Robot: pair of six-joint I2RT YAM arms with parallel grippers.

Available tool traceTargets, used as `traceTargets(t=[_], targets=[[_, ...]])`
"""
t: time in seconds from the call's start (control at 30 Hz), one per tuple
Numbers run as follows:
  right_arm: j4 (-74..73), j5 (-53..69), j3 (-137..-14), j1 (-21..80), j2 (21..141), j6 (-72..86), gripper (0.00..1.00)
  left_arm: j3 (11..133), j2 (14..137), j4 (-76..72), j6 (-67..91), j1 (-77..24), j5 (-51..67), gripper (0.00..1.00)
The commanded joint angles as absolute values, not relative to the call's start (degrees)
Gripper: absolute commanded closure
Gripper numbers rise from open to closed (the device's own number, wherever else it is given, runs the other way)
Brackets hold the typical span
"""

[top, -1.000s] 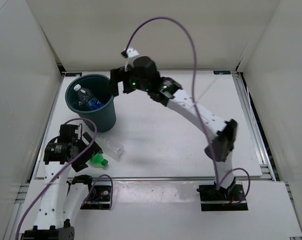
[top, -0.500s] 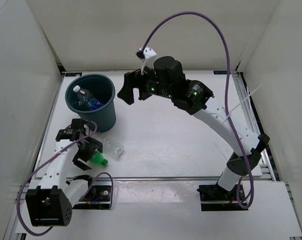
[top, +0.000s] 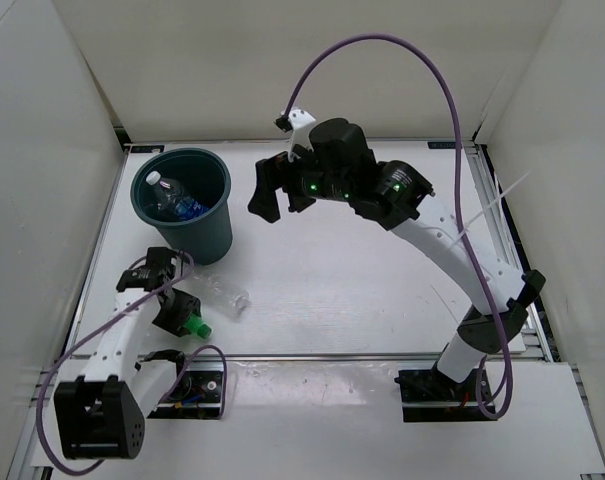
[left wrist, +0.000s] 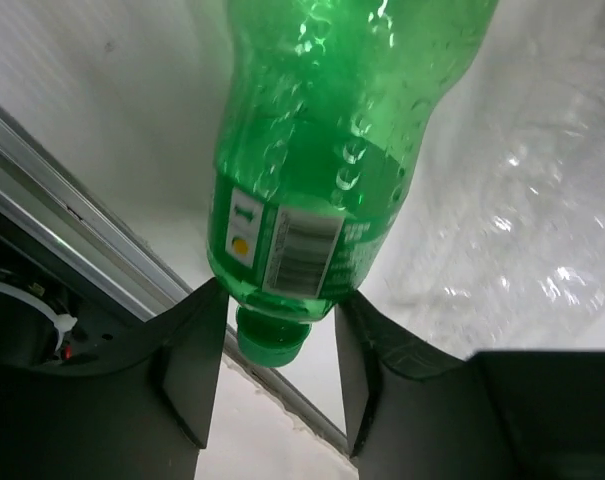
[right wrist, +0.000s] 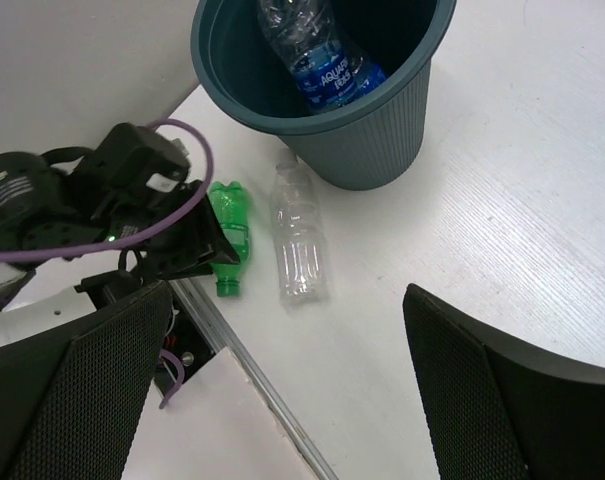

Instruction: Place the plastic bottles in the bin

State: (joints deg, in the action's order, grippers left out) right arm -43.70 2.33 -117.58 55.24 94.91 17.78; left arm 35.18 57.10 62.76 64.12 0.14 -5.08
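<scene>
While the right arm [top: 432, 240] hangs high over the far tabletop [top: 332, 280], the overhead view has the left jaws down on the green bottle [top: 194, 326] by the front edge, near the bin [top: 210, 240]. A second ago they stood wide; now they have narrowed around it. The clear bottle [top: 229, 297] lies just beside, and a blue-labelled bottle [top: 172, 200] already rests in the bin.

At the left wrist, both fingers [left wrist: 194, 370] close in around the green bottle's label end, near the cap: it is not yet gripped or lifted.

At the right wrist, the right jaws stand fully apart and hold nothing. The lift toward the bin looks due once the left jaws grip the bottle.
</scene>
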Motion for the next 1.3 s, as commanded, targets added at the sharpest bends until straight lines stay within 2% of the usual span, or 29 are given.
traceTargets(t=[0.0, 0.2, 0.33, 0.53, 0.67, 0.87, 1.0, 1.17, 1.27], targets=[[-43.59, 3.68, -117.69, 53.44, 92.29, 17.14, 0.00, 36.02, 49.78, 66.61, 65.48, -0.09, -3.87, 0.48], [-43.59, 4.39, -111.63, 52.30, 89.30, 17.14, 0.00, 47.00, 40.18, 76.36, 67.41, -0.09, -1.68, 0.54], [-43.59, 5.62, -109.86, 52.29, 88.24, 17.75, 0.00, 59.22, 36.66, 81.91, 68.82, -0.09, -1.05, 0.55], [-44.21, 6.15, -109.34, 52.29, 87.71, 17.75, 0.00, 73.02, 36.65, 81.39, 69.08, -0.09, -5.00, 0.56], [-44.74, 6.15, -109.34, 52.29, 87.19, 17.23, 0.00, 81.11, 42.69, 75.52, 63.91, -0.09, -6.15, 0.59], [-44.74, 4.93, -107.06, 51.77, 86.04, 17.23, 0.00, 79.99, 50.62, 65.57, 57.93, -0.09, -4.40, 0.57], [-44.74, 4.31, -104.95, 50.46, 84.38, 17.23, 0.00, 70.79, 51.33, 65.04, 56.78, -0.09, 0.51, 0.34], [-44.21, 4.31, -101.52, 49.22, 82.18, 17.23, 0.00, 59.61, 44.66, 65.57, 59.74, -0.09, 1.05, 0.29], [-43.59, 4.31, -99.06, 48.69, 80.95, 18.36, 0.00, 54.42, 37.98, 65.57, 67.64, -0.09, 1.05, 0.22]])
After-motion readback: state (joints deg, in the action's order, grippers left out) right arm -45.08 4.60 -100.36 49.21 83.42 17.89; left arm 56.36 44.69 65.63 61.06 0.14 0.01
